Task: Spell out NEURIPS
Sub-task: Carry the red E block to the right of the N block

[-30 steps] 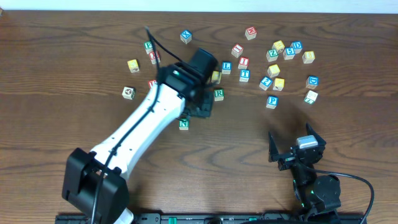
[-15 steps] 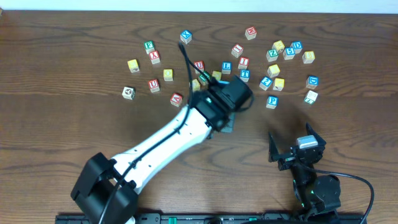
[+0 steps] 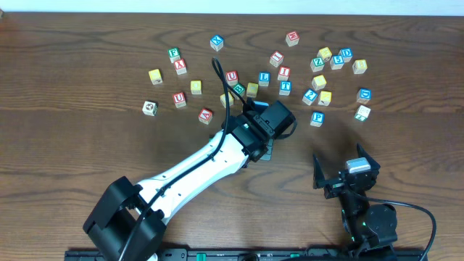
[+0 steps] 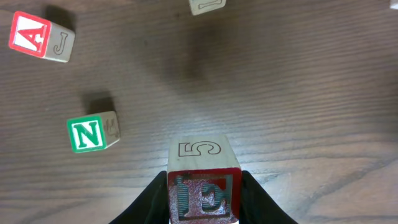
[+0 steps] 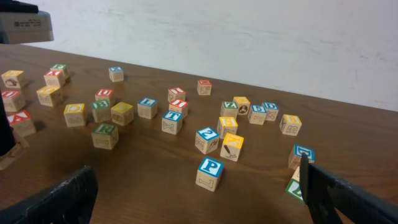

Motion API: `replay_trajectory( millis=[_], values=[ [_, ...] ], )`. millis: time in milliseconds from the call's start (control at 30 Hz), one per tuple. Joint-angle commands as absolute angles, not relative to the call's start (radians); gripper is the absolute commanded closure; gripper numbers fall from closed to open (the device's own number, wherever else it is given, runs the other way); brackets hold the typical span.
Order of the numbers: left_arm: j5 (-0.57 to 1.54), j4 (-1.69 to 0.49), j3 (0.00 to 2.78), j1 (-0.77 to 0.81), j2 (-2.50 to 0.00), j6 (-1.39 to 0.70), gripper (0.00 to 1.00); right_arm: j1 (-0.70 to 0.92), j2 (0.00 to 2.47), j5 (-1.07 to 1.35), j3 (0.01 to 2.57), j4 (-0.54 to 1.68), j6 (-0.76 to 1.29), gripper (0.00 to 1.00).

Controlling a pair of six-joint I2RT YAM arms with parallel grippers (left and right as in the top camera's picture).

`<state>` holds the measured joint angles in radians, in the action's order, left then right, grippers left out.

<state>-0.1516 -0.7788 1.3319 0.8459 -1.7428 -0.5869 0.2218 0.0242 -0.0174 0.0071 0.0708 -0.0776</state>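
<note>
Left gripper (image 4: 204, 202) clenched on the E cube (image 4: 200, 154); right gripper (image 3: 341, 165) spread wide, holding nothing.
In the left wrist view I see the N cube (image 4: 87, 134) on the bare table (image 4: 298, 93), picture-left of the held cube and apart from it, with the A cube (image 4: 30, 34) further off. Overhead, I have open wood along the near side between the two arms; the P cube (image 3: 317, 118) sits beyond it, toward the far edge.
</note>
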Motion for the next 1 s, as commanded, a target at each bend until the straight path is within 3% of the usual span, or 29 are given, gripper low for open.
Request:
replay_trajectory(
  millis=[0, 200, 967],
  values=[
    [-0.119, -0.755, 1.306, 0.823, -1.726, -0.574, 0.92, 0.216, 0.02, -0.012, 0.006, 0.075, -0.076, 0.01],
    [0.018, -0.685, 1.235, 0.725, -1.726, -0.503, 0.92, 0.216, 0.02, -0.012, 0.006, 0.075, -0.076, 0.01],
    [0.015, -0.532, 1.097, 0.683, -1.726, -0.475, 0.92, 0.216, 0.02, -0.012, 0.006, 0.075, -0.076, 0.01]
  ],
)
